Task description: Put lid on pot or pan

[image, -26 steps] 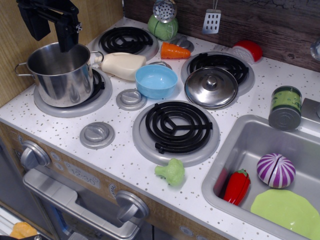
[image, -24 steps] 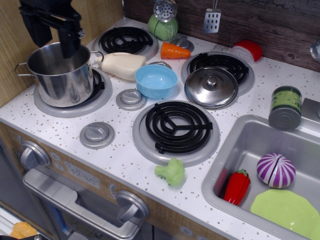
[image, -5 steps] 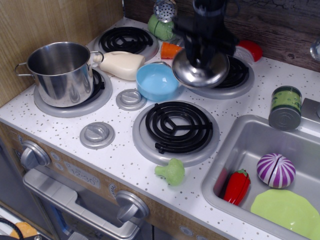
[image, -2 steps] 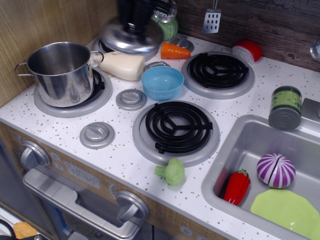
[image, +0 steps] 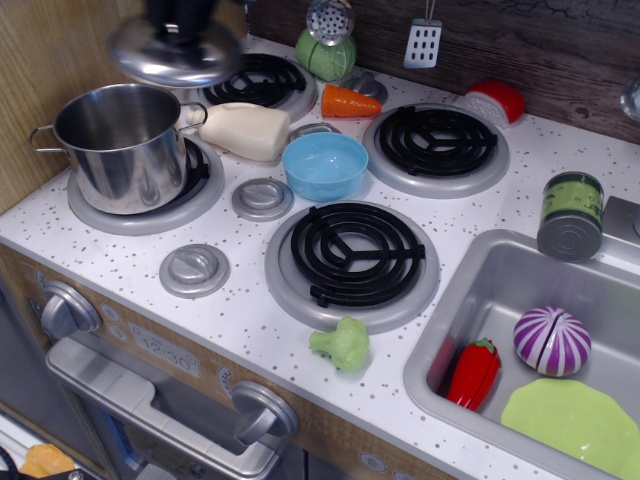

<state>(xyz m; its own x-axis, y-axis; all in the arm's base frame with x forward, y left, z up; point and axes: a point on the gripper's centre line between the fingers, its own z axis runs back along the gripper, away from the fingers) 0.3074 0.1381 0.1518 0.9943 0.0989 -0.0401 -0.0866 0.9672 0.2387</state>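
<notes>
The shiny steel pot (image: 118, 145) with loop side handles stands open on the front left burner. The round domed steel lid (image: 174, 58) hangs in the air above and just behind the pot's right rim, motion-blurred. My dark gripper (image: 182, 18) is shut on the lid's top, holding it from above; its fingertips and the knob are hidden behind blur at the frame's top edge.
A cream bottle (image: 244, 130) lies right of the pot, a light blue bowl (image: 324, 165) beside it. A carrot (image: 349, 102), a green cabbage (image: 326, 55), stove dials (image: 263, 197) and a broccoli floret (image: 342, 344) sit on the stovetop. The sink (image: 470, 300) at right holds toy vegetables and a green plate.
My gripper left the pot, took the lid from the back right burner and carried it left. In the last half second it moved further left, to just above the pot.
</notes>
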